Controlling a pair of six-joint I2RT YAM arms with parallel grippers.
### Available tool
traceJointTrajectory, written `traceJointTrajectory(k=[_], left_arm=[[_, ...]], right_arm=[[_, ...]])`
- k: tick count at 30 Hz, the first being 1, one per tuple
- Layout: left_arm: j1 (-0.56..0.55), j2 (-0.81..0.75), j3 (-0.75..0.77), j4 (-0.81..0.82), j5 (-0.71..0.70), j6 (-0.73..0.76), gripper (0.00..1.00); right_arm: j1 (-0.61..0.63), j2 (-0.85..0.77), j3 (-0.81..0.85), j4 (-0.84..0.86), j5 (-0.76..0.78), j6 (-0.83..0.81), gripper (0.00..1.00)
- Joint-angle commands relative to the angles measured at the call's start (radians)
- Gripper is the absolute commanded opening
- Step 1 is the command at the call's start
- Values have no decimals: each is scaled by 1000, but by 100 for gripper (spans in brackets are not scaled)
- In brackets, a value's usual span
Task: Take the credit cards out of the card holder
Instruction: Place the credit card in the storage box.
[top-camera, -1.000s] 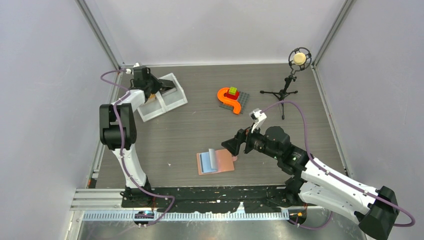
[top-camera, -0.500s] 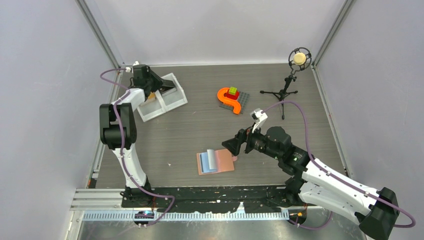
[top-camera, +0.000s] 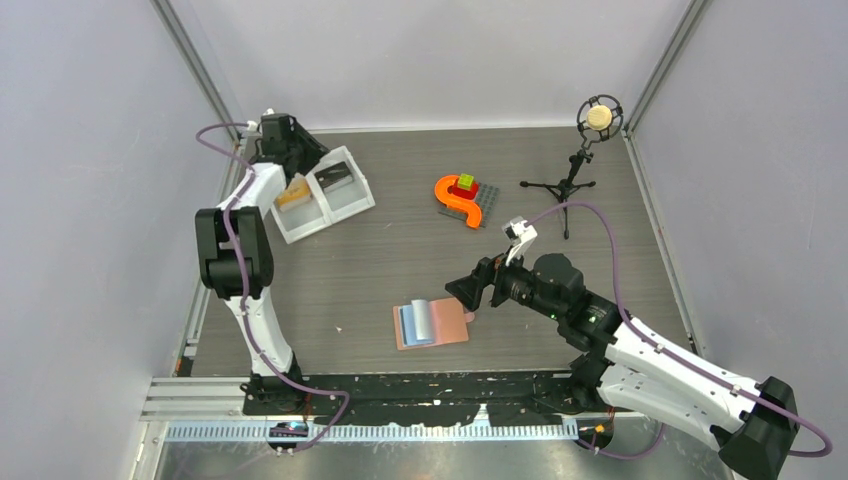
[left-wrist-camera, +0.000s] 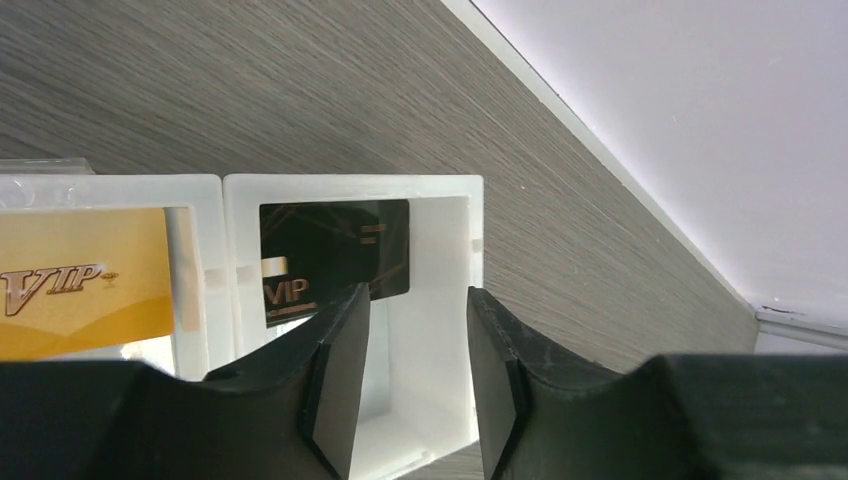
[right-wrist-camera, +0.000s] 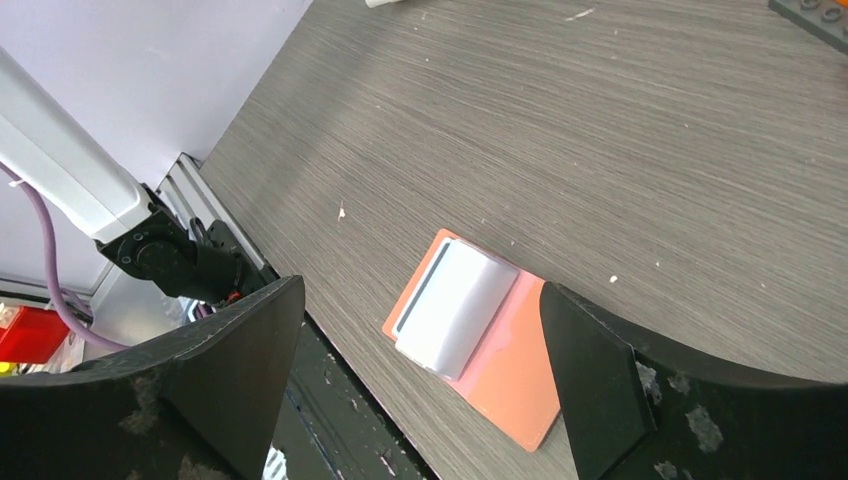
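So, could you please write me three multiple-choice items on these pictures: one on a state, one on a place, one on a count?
1. The card holder is
A. lying open on the table
B. folded shut
C. standing on its edge

2. The black card lies
A. in the card holder
B. in the white tray
C. on the bare table

3. How many cards lie in the white tray?
A. one
B. two
C. four

Answers:
1 A, because its light blue pocket faces up.
2 B, because the left wrist view shows it inside one compartment.
3 B, because a gold card lies in the compartment beside the black card's.
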Motion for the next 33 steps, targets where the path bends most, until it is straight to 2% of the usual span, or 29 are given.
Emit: traceJointTrajectory(k=[1, 6, 10, 14, 20, 21, 27, 30, 33], left_arm=[[10, -78, 129, -178, -9, 27, 44], [13, -155, 156, -366, -14, 52, 50], [11, -262, 111, -483, 102, 86, 51], [-7, -436, -119, -450, 213, 110, 50], [-26, -702, -465, -399, 340, 153, 50], [-55, -734, -510, -405, 349, 166, 50], [-174, -928, -754, -404, 377, 202, 50], [-245, -1016, -840, -401, 366, 192, 51], [-261, -1086, -914, -386, 372, 179, 51]], right_arm=[[-4, -3, 53, -49, 60, 32, 95], [-3, -15, 52, -89, 88, 55, 95], [-3, 8, 62, -116, 140, 60, 95], [-2, 65, 81, -133, 129, 91, 99], [54, 180, 90, -80, 120, 134, 84], [85, 191, 90, -64, 128, 143, 82], [272, 332, 155, -88, 342, 205, 75], [332, 439, 211, -105, 389, 244, 72], [393, 552, 268, -145, 454, 260, 70]])
